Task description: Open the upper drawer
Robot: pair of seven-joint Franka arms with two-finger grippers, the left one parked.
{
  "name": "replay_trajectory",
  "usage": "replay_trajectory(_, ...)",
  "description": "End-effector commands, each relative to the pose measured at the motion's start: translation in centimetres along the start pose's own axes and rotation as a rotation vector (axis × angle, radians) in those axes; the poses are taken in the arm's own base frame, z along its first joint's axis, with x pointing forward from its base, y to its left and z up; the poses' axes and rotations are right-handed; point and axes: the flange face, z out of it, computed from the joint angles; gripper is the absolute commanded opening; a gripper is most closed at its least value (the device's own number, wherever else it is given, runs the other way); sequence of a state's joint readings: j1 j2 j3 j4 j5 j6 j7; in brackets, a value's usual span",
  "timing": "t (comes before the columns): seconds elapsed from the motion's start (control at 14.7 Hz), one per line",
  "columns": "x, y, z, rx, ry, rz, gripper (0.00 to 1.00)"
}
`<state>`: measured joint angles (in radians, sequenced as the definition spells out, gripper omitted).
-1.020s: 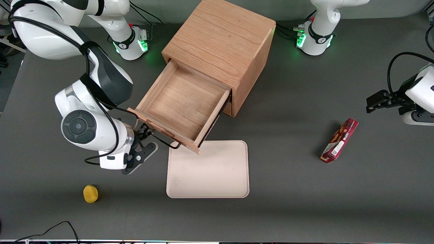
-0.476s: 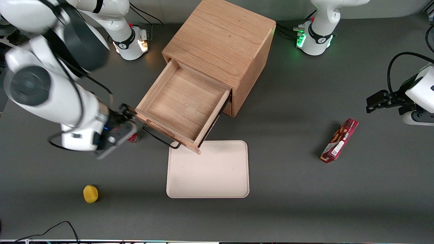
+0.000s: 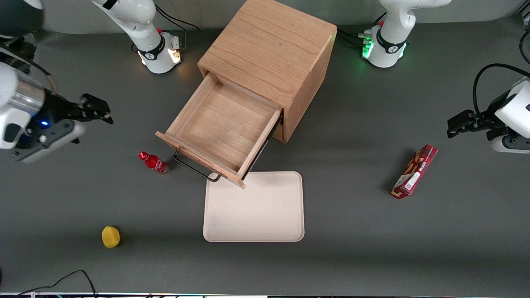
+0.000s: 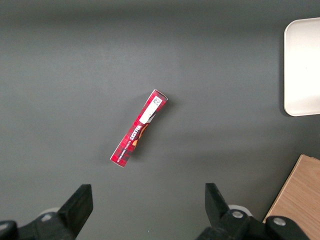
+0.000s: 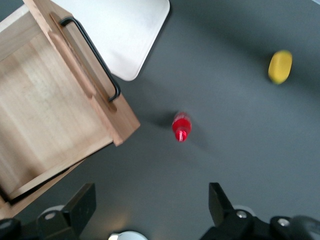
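The upper drawer (image 3: 223, 128) of the light oak cabinet (image 3: 271, 49) stands pulled far out and is empty inside; its thin black handle (image 3: 194, 165) faces the front camera. The drawer (image 5: 50, 115) and its handle (image 5: 95, 60) also show in the right wrist view. My right gripper (image 3: 96, 111) is open and empty, raised well clear of the drawer toward the working arm's end of the table. The bottom drawer is hidden under the open one.
A small red bottle (image 3: 154, 162) stands beside the handle and also shows in the right wrist view (image 5: 180, 127). A beige tray (image 3: 254, 207) lies in front of the drawer. A yellow object (image 3: 110, 236) lies near the front edge. A red box (image 3: 415, 171) lies toward the parked arm's end.
My right gripper has let go of the handle and swung up and away toward the working arm's end. The red bottle has come into view. The drawer stays pulled out.
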<state>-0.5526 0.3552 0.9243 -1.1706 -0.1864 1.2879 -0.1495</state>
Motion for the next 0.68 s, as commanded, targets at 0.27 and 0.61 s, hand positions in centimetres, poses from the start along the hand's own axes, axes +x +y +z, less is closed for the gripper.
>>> replay_trajectory(0.27, -5.3, -2.7, 0.7, -0.088, -0.065, 0.118, 1.00)
replay_trajectory(0.61, -8.0, -2.2, -2.2, -0.061, -0.003, 0.187, 1.00)
